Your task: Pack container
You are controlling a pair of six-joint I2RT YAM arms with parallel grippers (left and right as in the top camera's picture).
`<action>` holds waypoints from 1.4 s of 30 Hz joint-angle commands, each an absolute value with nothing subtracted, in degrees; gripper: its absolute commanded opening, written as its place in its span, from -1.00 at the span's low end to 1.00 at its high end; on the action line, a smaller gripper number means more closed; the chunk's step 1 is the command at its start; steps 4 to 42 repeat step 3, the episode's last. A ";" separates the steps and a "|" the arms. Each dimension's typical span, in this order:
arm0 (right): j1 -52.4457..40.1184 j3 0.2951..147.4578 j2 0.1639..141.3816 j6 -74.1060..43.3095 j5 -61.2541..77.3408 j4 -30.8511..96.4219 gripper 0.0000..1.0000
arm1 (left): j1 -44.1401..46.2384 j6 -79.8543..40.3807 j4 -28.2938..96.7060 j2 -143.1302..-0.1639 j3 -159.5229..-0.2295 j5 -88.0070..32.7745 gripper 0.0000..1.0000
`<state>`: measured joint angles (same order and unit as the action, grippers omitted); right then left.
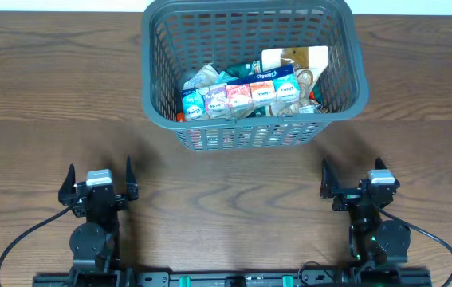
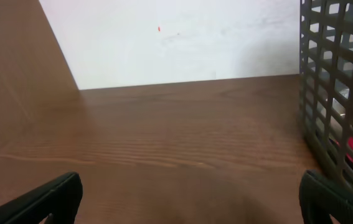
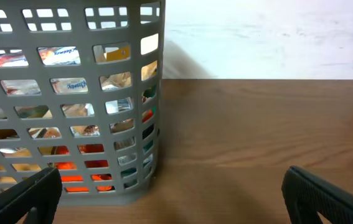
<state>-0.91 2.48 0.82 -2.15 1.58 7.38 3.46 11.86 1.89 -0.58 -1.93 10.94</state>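
The container (image 1: 152,96) is a dark grey lattice basket standing at the back middle of the wooden table. Inside it lie several snack packs (image 1: 241,94), among them a row of small blue, pink and orange packets. Its slotted wall (image 2: 335,93) fills the right edge of the left wrist view, and the container (image 3: 70,50) takes up the left half of the right wrist view. My left gripper (image 1: 98,177) rests near the front left, open and empty. On the front right, the right gripper (image 1: 355,174) stands open too, nothing between its fingers.
A white wall (image 2: 182,37) rises behind the table's far edge. Black cables (image 1: 18,243) trail from both grippers toward the front edge. Bare wood (image 1: 42,96) lies to either side of the basket.
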 commanded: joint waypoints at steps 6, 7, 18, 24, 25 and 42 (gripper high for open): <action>-0.40 1.76 0.32 -2.74 1.76 7.07 0.99 | 3.18 12.19 2.90 -0.23 -0.23 12.01 0.97; -0.40 1.76 0.32 -2.74 1.76 7.07 0.99 | 3.18 12.19 2.90 -0.23 -0.23 12.01 0.97; -0.40 1.76 0.32 -2.74 1.76 7.07 0.99 | 3.18 12.19 2.90 -0.23 -0.23 12.01 0.97; -0.40 1.76 0.32 -2.74 1.76 7.07 0.99 | 3.18 12.19 2.90 -0.23 -0.23 12.01 0.97; -0.40 1.76 0.32 -2.74 1.76 7.07 0.99 | 3.18 12.19 2.90 -0.23 -0.23 12.01 0.97; -0.40 1.76 0.32 -2.74 1.76 7.07 0.99 | 3.18 12.19 2.90 -0.23 -0.23 12.01 0.97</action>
